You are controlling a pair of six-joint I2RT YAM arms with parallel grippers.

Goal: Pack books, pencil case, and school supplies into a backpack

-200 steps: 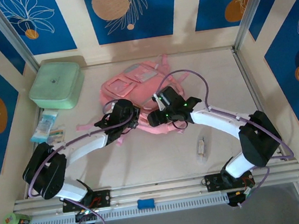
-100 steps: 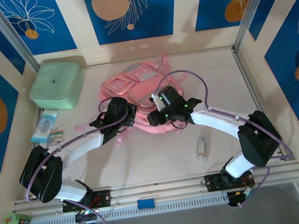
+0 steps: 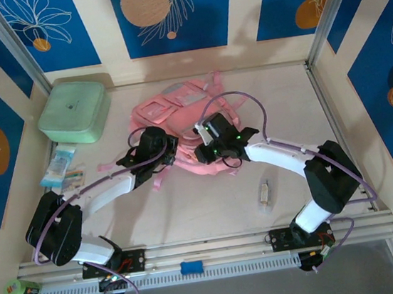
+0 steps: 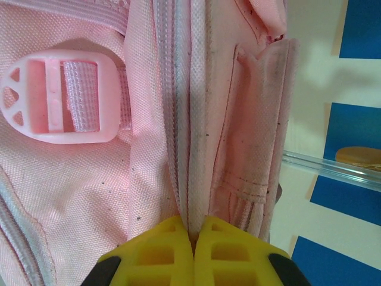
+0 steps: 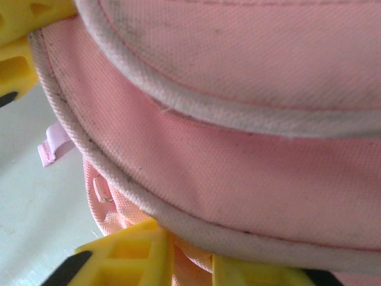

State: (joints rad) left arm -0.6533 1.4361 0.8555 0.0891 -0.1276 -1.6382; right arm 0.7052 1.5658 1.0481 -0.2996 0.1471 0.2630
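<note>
Right tool (image 5: 193, 253): open, empty. Left tool: pinching soft pink fabric backpack (image 3: 170, 111). Likely limp, light; best taken by stiffer seam or piping.

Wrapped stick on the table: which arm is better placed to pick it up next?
Right, probably. The wrapped stick lies beside the right arm, near its base, while the left gripper is clamped on a seam of the backpack.

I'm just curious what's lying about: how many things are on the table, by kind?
pink backpack: 1
mint-green box: 1
cluster of pale blue packets: 1
clear-wrapped stick: 1
Total: 4
</note>
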